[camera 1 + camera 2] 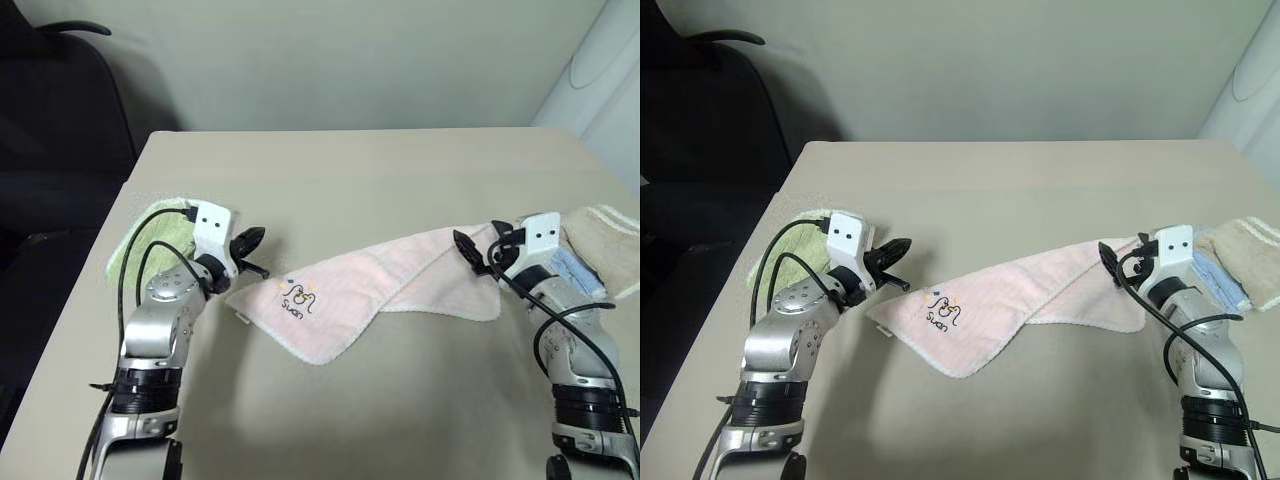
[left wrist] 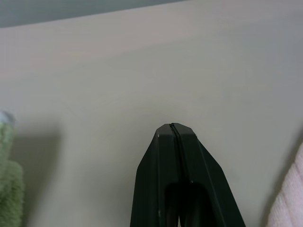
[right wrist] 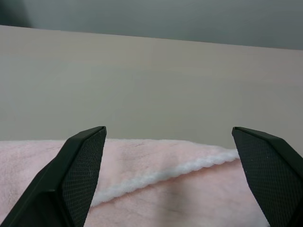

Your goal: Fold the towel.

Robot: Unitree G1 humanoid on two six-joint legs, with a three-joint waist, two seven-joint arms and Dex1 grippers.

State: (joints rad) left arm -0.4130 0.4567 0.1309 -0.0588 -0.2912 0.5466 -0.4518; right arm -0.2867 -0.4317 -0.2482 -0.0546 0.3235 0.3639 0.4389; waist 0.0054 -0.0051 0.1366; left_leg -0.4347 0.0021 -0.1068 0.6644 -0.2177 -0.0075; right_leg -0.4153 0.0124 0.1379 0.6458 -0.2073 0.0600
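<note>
The pale pink towel [image 1: 380, 290] lies rumpled across the middle of the beige table [image 1: 350, 170], its "Swan" logo corner toward the left and one end folded over on the right. My left gripper [image 1: 252, 252] hovers just left of the logo corner, shut with nothing in it; the left wrist view shows its fingers [image 2: 163, 175] pressed together over bare table. My right gripper [image 1: 472, 252] stands open at the towel's right end, and in the right wrist view its fingers [image 3: 75, 179] straddle the towel's whitish hem [image 3: 170, 172] without touching it.
A light green folded towel [image 1: 160, 232] lies under my left arm near the table's left edge. A beige towel [image 1: 605, 240] and a blue one [image 1: 578, 272] sit at the right edge. A dark office chair [image 1: 55, 130] stands beyond the table's left side.
</note>
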